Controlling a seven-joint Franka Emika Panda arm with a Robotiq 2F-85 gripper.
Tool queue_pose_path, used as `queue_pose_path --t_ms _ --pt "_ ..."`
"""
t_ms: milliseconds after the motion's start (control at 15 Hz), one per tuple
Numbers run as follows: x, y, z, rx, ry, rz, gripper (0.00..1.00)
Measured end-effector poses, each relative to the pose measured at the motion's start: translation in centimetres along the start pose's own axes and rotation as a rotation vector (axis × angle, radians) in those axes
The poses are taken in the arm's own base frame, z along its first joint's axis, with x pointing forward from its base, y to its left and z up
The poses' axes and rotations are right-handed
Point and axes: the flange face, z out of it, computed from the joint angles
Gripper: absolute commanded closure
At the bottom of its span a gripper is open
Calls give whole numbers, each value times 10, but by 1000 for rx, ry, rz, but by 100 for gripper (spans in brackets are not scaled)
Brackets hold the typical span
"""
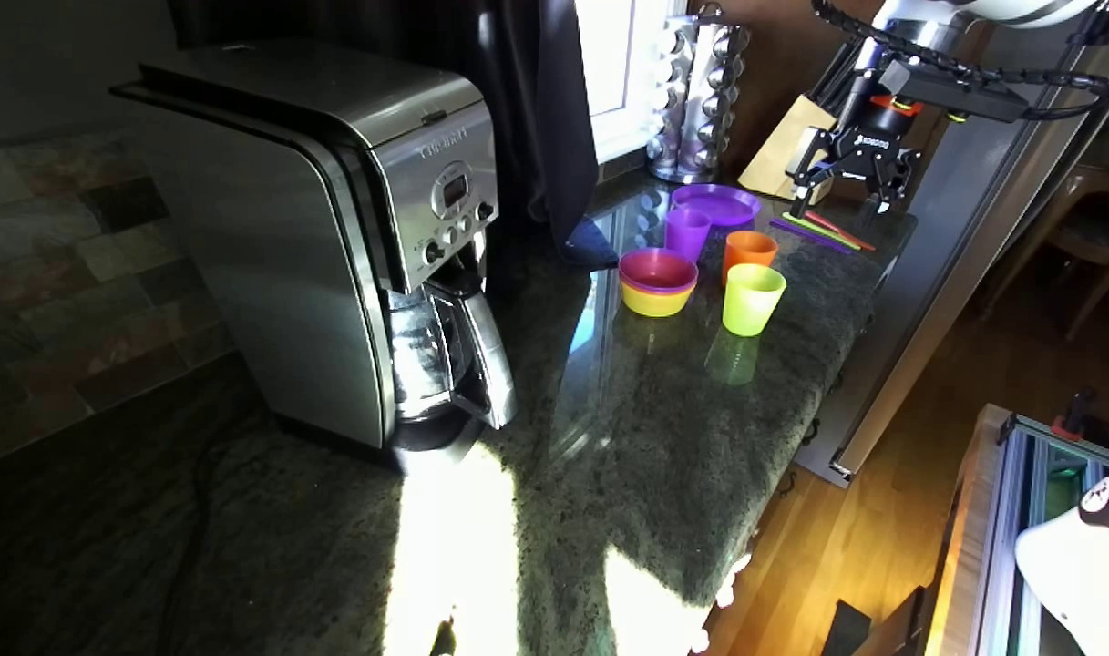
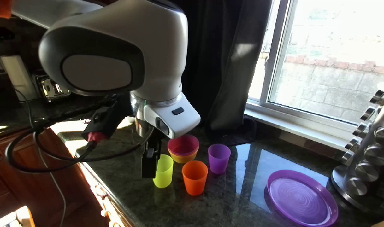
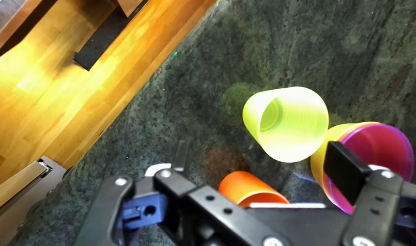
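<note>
beneath a window (image 2: 330, 63) runs a glossy, mottled stone counter (image 1: 627, 456); above it the gripper (image 1: 836, 205) hangs spread, near a tapered orange cup (image 2: 195, 182).

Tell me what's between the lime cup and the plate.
Both exterior views show the orange cup standing between the lime cup and the plate; the purple cup sits just off that line.
</note>
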Motion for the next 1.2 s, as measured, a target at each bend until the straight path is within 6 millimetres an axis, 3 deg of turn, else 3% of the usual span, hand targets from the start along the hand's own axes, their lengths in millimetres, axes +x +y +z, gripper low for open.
queue_pose_path --t_ms 267,733,1200 --pt "6 0 -3 -1 0 36 0" --pt "81 34 -17 19 -146 233 0" --pt "161 25 31 52 -255 348 0"
